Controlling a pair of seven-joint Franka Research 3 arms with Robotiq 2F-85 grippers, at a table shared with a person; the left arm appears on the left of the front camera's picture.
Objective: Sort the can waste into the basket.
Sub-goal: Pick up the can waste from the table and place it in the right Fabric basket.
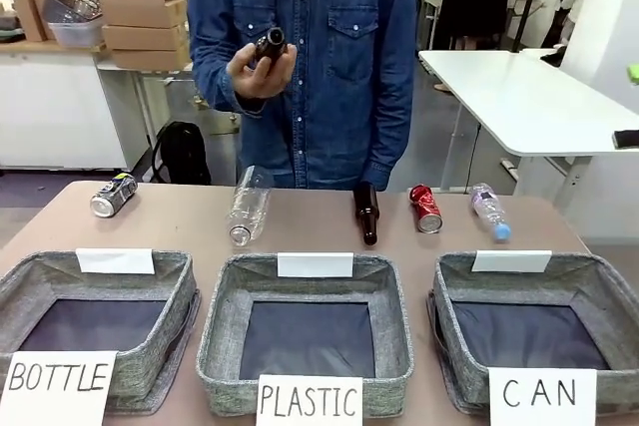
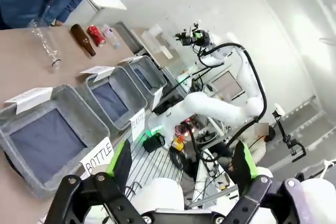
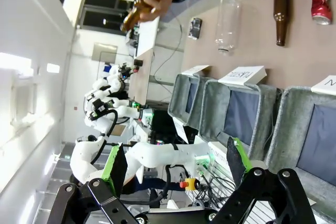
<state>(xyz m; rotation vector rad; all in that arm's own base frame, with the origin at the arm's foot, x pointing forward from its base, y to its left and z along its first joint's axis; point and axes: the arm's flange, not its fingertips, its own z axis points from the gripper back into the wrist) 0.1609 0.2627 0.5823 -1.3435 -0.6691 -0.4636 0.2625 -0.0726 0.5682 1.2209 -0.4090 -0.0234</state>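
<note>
Bench (image 1: pixel 300 221): grey baskets (image 1: pixel 218 296) stand in a row along the robot's edge, each carded, presumably so drops fall within easy reach. The CAN basket (image 1: pixel 611 291) sits at the robot's right and holds nothing. Left tool (image 2: pixel 182 162) and right tool (image 3: pixel 176 162) are held back from the bench, fingers spread wide, gripping nothing; judged ready for a first pick. The person's hand (image 1: pixel 262 72) holds a brown bottle (image 1: pixel 271 44) at chest height, perhaps showing it. The waste lies along the far edge, spaced for single grasps. The dark can (image 1: pixel 112 196) is far left, well apart from its basket. The red can (image 1: pixel 426 209) lies just beyond the CAN basket, between a lying bottle (image 1: pixel 366 213) and a small clear bottle (image 1: pixel 489 212).
</note>
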